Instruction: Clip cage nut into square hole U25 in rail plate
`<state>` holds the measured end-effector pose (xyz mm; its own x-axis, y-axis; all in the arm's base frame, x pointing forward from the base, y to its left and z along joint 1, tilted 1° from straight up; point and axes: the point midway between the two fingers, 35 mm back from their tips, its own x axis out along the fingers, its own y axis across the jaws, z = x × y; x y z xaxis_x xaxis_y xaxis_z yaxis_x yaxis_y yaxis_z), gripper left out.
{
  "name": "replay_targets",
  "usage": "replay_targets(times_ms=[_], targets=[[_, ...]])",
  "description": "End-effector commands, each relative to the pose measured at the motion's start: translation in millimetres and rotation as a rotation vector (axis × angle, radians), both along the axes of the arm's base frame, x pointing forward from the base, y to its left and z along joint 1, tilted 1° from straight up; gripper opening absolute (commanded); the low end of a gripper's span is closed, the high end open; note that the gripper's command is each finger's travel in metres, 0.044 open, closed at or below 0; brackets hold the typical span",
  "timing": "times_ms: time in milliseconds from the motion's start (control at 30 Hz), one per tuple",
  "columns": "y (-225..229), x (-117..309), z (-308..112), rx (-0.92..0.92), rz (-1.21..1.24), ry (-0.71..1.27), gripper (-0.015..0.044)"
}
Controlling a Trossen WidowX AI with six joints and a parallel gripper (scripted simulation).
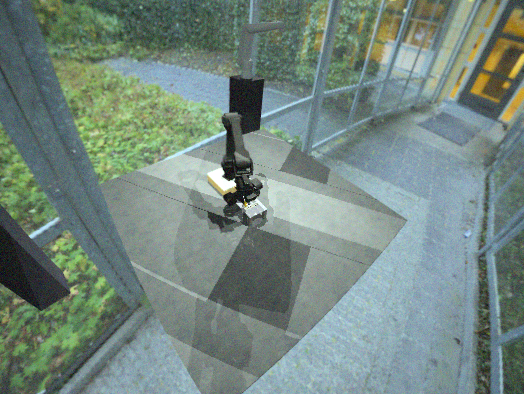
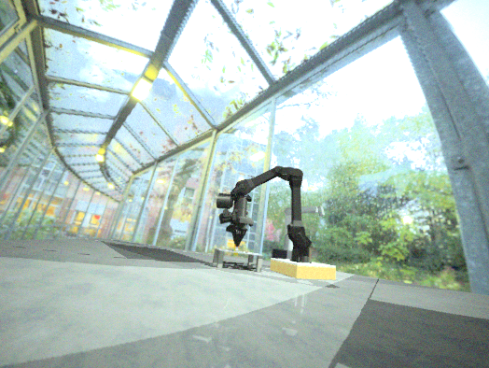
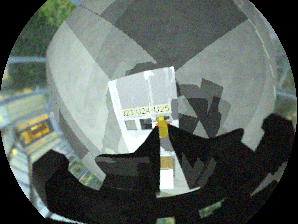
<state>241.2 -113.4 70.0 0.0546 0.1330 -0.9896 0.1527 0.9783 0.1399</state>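
Gripper: black, two-fingered (image 1: 245, 204) (image 2: 237, 246) (image 3: 161, 131), fingertips pointing down and pinching the nut between them.
Cage nut: small, yellow-orange (image 1: 245, 204) (image 3: 162, 127) — at the fingertips, over the U25 end of the plate, right of centre in the wrist view; whether its wings are in the hole, I cannot tell.
Rail plate: pale grey, flat, raised on short legs (image 1: 255, 212) (image 2: 236, 254) (image 3: 136, 95), beneath the gripper, just below the middle of the top view.
Labels: cream strip with black print (image 3: 146, 110), U24 and U25 readable, U25 at its right end.
Arm: black, jointed (image 1: 238, 155) (image 2: 296, 201), arching from right to left in the exterior view, its gripper end low.
Block: pale yellow, rectangular (image 1: 219, 181) (image 2: 303, 269) — at the arm's foot, right of the plate in the exterior view.
Desk: grey, patchwork-toned surface (image 1: 340, 215) (image 2: 140, 304) (image 3: 210, 45), under plate and block.
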Motion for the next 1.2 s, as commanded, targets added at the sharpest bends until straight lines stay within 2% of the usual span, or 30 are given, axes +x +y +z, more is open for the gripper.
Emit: replay_targets(times_ms=[0, 1167], targets=[[0.4, -0.2, -1.1, 0.015, 0.006, 0.002, 0.0034], [-2.7, -0.7, -2.6, 0.076, 0.008, -0.007, 0.0034]])
